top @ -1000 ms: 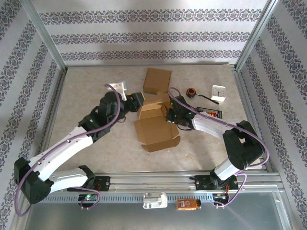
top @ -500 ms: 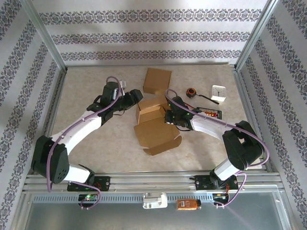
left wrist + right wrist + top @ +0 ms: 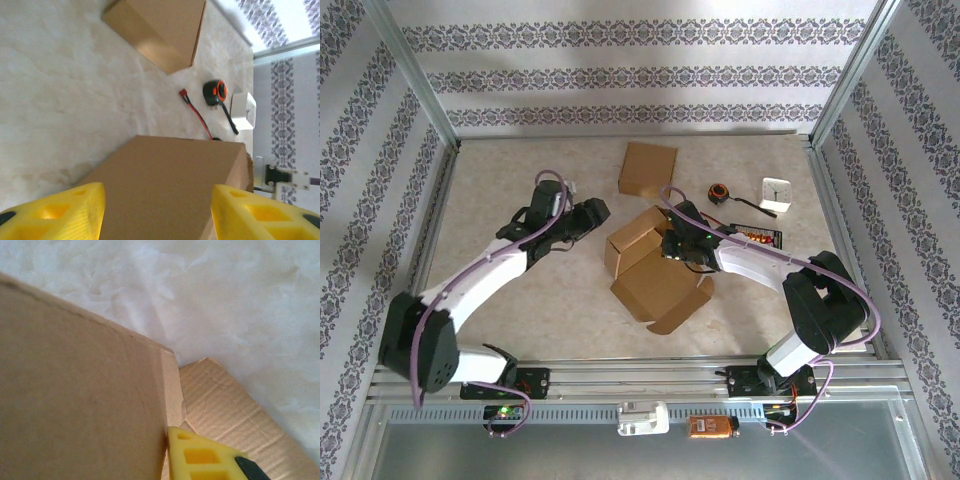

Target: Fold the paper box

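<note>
Cardboard springs back, and that is my worry: my left fingers (image 3: 75,210) stand wide and apart from the box (image 3: 655,285), which lies half folded with its flaps splayed, in the middle of the surface (image 3: 570,310) between my two arms. With nothing bracing that left side, I judge the raised wall could flop back, or the whole box could skid when pushed. My right fingers (image 3: 200,457) are nearly closed, pinching the wall's edge. So thin a hold may slip or crease the board. My left arm reaches forward and angles inward, aimed at the box. My right arm bends sharply at the elbow and doubles back leftward, wrist low at the box's right side.
</note>
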